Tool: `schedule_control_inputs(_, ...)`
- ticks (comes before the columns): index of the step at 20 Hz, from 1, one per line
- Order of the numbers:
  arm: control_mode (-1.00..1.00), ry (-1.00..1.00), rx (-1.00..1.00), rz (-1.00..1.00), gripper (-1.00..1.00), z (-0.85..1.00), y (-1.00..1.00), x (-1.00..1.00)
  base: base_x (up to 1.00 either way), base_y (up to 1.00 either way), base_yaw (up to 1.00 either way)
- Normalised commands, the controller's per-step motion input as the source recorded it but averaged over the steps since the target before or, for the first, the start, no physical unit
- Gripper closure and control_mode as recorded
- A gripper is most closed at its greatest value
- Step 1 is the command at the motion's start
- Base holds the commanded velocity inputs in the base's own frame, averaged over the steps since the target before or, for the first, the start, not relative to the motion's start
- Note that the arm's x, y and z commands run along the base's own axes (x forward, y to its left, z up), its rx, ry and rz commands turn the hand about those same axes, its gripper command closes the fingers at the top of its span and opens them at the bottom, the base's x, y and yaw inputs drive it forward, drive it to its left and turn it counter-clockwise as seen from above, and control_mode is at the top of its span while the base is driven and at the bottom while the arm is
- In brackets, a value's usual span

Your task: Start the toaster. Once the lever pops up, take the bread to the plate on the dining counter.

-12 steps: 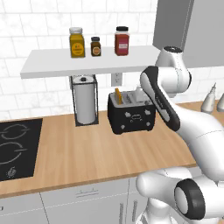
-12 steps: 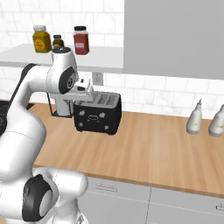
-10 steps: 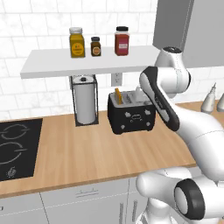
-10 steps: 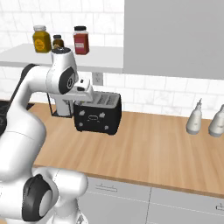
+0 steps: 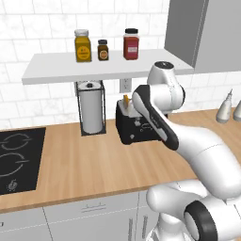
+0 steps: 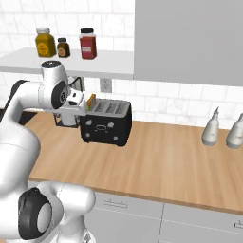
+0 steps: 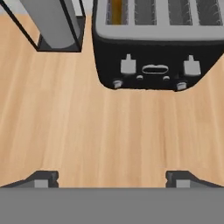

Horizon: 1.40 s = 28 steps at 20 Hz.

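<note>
On the wood worktop [image 7: 87, 127], at 12 o'clock in your hand view, sits the black toaster [image 7: 157, 57]; the bread [image 7: 116, 9] stands in its leftmost slot. Your gripper [image 7: 113, 177] hovers in front of it, jaws spread wide, holding nothing. Paper-towel roll [image 7: 54, 22] at 11 o'clock.

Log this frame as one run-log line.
phase: approaching toaster | gripper: open, empty, above worktop | bread: in end slot | levers: not pressed
</note>
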Motion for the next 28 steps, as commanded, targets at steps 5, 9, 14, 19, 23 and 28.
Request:
schedule_control_inputs(5, -1.0, 0.0, 0.0, 0.0, -1.0, -0.24, 0.22, 0.32, 0.0, 0.0, 0.0)
schedule_control_inputs(9, -1.0, 0.0, 0.0, 0.0, -1.0, -0.34, 0.0, 0.28, 0.0, 0.0, 0.0)
schedule_control_inputs(14, -1.0, 0.0, 0.0, 0.0, -1.0, -0.23, 0.0, 0.02, 0.0, 0.0, 0.0)
schedule_control_inputs(19, -1.0, 0.02, 0.0, 0.0, -1.0, -0.07, 0.0, 0.08, 0.0, 0.0, 0.0)
schedule_control_inputs(23, -1.0, 0.0, 0.0, 0.0, -1.0, -0.2, 0.0, 0.28, 0.0, 0.0, 0.0)
schedule_control_inputs(28, -1.0, 0.0, 0.0, 0.0, -1.0, 0.0, 0.0, 0.55, 0.0, 0.0, 0.0)
